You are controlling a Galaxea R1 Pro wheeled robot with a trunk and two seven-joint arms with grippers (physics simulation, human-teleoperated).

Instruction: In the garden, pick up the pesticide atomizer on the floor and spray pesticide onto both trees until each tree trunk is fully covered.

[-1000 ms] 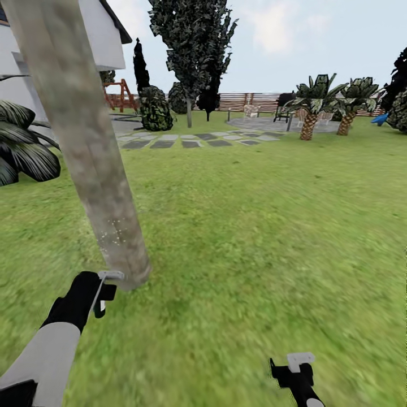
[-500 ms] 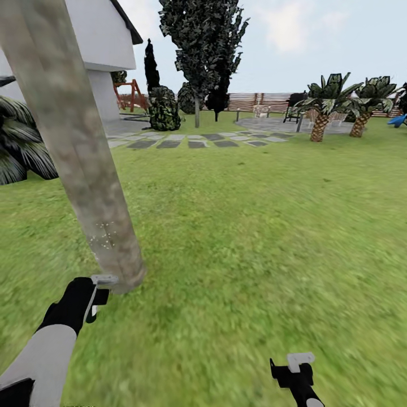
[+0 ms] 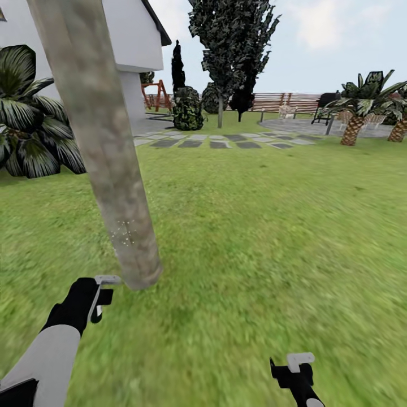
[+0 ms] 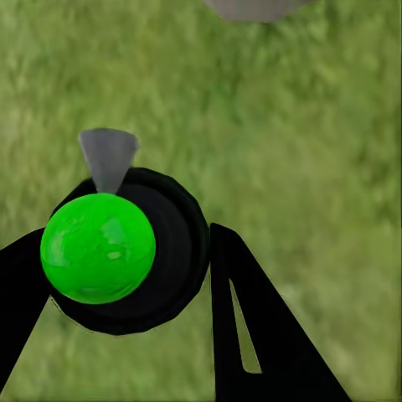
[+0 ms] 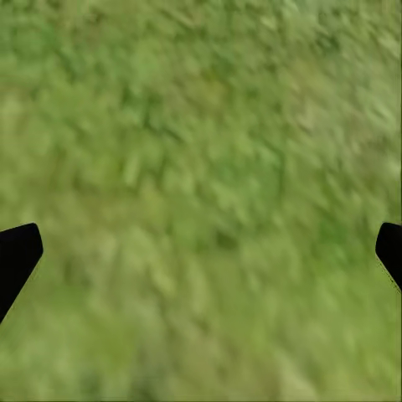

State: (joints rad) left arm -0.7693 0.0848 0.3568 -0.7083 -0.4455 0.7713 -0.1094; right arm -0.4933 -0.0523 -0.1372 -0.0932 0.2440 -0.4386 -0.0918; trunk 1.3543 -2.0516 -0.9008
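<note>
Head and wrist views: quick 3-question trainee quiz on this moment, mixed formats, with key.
1. True or false: the left hand is shut on the spray bottle.
2. Which is nearest the tree trunk?
A. the palms
B. the left hand
C. the right hand
3. Fill in: the right hand is open over bare ____.

Key:
1. True. In the left wrist view the black fingers clamp the dark bottle with the green spot.
2. B. In the head view it sits beside the trunk's base.
3. Grass.
</note>
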